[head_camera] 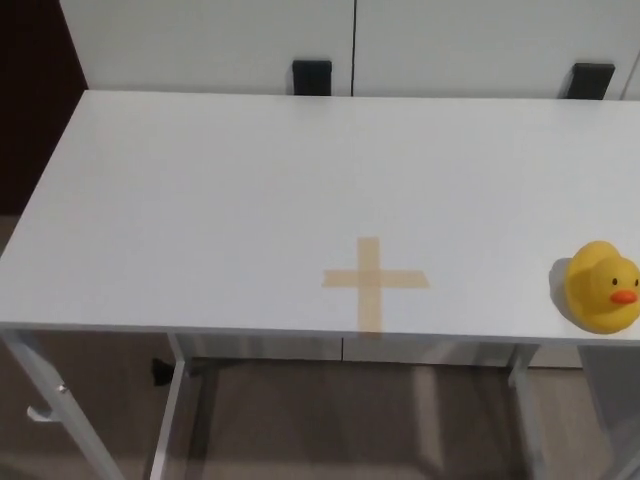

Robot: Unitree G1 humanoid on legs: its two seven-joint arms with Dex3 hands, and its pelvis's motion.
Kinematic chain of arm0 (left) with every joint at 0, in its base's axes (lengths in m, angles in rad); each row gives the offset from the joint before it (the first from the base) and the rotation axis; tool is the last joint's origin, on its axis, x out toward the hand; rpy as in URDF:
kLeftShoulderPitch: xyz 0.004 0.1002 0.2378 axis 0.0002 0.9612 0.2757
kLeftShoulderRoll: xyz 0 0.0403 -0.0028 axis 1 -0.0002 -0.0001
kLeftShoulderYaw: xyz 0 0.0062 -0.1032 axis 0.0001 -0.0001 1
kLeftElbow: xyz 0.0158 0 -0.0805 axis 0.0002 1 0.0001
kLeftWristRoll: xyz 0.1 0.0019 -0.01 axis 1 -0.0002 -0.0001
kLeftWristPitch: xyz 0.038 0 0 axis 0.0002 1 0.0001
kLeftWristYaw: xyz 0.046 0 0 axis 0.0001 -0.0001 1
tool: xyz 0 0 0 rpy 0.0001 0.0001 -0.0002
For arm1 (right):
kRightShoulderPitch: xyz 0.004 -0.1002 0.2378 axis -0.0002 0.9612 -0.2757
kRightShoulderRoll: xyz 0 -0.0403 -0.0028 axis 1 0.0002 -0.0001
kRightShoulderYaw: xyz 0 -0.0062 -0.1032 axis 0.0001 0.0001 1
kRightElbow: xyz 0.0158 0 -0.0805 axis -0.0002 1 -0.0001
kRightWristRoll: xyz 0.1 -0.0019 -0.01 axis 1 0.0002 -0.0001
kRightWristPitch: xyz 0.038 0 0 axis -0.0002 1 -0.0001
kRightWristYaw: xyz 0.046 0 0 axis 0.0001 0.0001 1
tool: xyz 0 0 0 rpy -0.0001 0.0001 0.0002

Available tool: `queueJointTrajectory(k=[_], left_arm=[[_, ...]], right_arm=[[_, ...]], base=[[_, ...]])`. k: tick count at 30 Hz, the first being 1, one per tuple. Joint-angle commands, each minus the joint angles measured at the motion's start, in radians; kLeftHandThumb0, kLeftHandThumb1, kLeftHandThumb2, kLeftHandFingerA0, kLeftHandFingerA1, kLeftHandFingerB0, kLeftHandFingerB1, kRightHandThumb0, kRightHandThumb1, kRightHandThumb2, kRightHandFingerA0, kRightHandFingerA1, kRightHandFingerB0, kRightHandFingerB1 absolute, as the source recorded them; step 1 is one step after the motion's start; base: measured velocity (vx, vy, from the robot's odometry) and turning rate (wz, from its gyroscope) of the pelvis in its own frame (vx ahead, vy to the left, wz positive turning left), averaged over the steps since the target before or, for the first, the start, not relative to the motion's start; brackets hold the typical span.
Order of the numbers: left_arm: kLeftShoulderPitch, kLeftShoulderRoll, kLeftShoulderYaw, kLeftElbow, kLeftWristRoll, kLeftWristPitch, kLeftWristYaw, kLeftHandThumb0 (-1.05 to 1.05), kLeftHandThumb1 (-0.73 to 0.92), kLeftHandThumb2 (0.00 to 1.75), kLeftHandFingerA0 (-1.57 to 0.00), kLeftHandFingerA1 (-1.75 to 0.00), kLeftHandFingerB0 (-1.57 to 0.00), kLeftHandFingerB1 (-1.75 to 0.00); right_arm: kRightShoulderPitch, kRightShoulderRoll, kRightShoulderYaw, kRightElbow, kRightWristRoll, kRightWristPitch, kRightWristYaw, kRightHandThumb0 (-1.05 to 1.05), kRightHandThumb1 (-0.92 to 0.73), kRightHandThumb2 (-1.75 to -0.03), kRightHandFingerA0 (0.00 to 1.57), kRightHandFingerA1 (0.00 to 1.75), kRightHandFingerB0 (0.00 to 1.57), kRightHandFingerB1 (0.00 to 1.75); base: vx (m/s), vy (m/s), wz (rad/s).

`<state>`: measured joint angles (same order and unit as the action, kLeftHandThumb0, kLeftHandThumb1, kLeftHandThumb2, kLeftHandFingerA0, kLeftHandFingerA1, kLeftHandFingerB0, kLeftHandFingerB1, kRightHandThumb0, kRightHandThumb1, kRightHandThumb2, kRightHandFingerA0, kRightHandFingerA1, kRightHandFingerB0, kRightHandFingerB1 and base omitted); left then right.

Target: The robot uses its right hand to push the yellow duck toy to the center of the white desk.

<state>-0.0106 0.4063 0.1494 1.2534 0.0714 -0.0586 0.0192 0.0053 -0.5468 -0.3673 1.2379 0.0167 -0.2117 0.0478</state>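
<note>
The yellow duck toy (602,287) sits at the lower right edge of the frame, on the white surface (220,200), well right of the tape cross (374,281). Neither robot hand is in view. It looks light, hollow and smooth, likely to slide or tip easily; push low on its right flank.

You had one head view only: it looked steeply down from the near edge across the flat white desk (200,200), toward the pale back wall (200,40).
</note>
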Motion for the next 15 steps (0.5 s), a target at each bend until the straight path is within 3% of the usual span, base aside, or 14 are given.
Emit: queueJointTrajectory(k=[1, 3, 4, 6, 11, 12, 13, 14, 15], left_arm=[[0.001, 0.014, 0.011, 0.005, -0.012, -0.030, 0.001, -0.13, 0.63, 0.81, -0.80, -0.81, -0.81, -0.92], [0.005, 0.014, 0.009, 0.008, -0.008, -0.032, 0.004, -0.12, 0.62, 0.82, -0.80, -0.80, -0.80, -0.91], [0.005, 0.016, 0.006, 0.009, -0.005, -0.031, 0.004, -0.15, 0.61, 0.78, -0.80, -0.79, -0.81, -0.91], [0.002, 0.019, 0.003, 0.010, -0.002, -0.028, 0.004, -0.16, 0.63, 0.77, -0.83, -0.83, -0.81, -0.91], [-0.005, 0.022, 0.013, 0.007, -0.012, -0.025, 0.002, -0.17, 0.67, 0.76, -0.81, -0.83, -0.83, -0.93], [-0.008, 0.023, 0.013, 0.008, -0.011, -0.023, 0.002, -0.15, 0.65, 0.77, -0.80, -0.81, -0.81, -0.91], [-0.012, 0.025, 0.013, 0.010, -0.010, -0.020, 0.001, -0.15, 0.65, 0.77, -0.80, -0.81, -0.81, -0.91], [-0.015, 0.026, 0.007, 0.012, -0.003, -0.021, 0.004, -0.14, 0.62, 0.77, -0.77, -0.78, -0.77, -0.88], [-0.016, 0.027, 0.005, 0.013, 0.000, -0.021, 0.006, -0.14, 0.62, 0.77, -0.77, -0.78, -0.77, -0.88]], right_arm=[[-0.008, -0.013, -0.078, -0.003, 0.088, -0.050, -0.034, -0.25, -0.79, -0.63, 0.48, 0.52, 0.28, 0.34], [-0.017, -0.025, -0.099, -0.007, 0.095, -0.052, -0.034, -0.32, -0.77, -0.63, 0.44, 0.56, 0.26, 0.31], [-0.047, -0.050, -0.114, -0.010, 0.105, -0.022, -0.025, -0.46, -0.78, -0.63, 0.31, 0.48, 0.18, 0.28], [-0.095, -0.090, -0.134, -0.013, 0.120, 0.019, 0.000, -0.48, -0.79, -0.65, 0.25, 0.42, 0.16, 0.27], [-0.233, -0.151, -0.117, -0.032, 0.093, -0.005, -0.006, -0.65, -0.86, -0.66, 0.13, 0.36, 0.17, 0.28], [-0.249, -0.153, -0.112, -0.044, 0.090, 0.001, -0.012, -0.35, -0.57, -1.13, 0.01, 0.52, 0.00, 0.49], [-0.270, -0.156, -0.106, -0.056, 0.087, 0.007, -0.019, -0.35, -0.57, -1.13, 0.01, 0.52, 0.00, 0.49], [-0.309, -0.150, -0.103, -0.111, 0.095, -0.009, -0.010, -0.85, -0.75, -1.07, 0.02, 0.58, 0.02, 0.58], [-0.324, -0.147, -0.102, -0.134, 0.099, -0.015, -0.005, -0.85, -0.75, -1.07, 0.02, 0.58, 0.02, 0.58]], base=[[0.00, 0.000, 0.00], [0.00, 0.000, 0.00], [0.00, 0.000, 0.00], [0.00, 0.000, 0.00], [0.00, 0.000, 0.00], [0.00, 0.000, 0.00], [0.00, 0.000, 0.00], [0.02, 0.002, 0.08], [0.00, 0.000, 0.00]])
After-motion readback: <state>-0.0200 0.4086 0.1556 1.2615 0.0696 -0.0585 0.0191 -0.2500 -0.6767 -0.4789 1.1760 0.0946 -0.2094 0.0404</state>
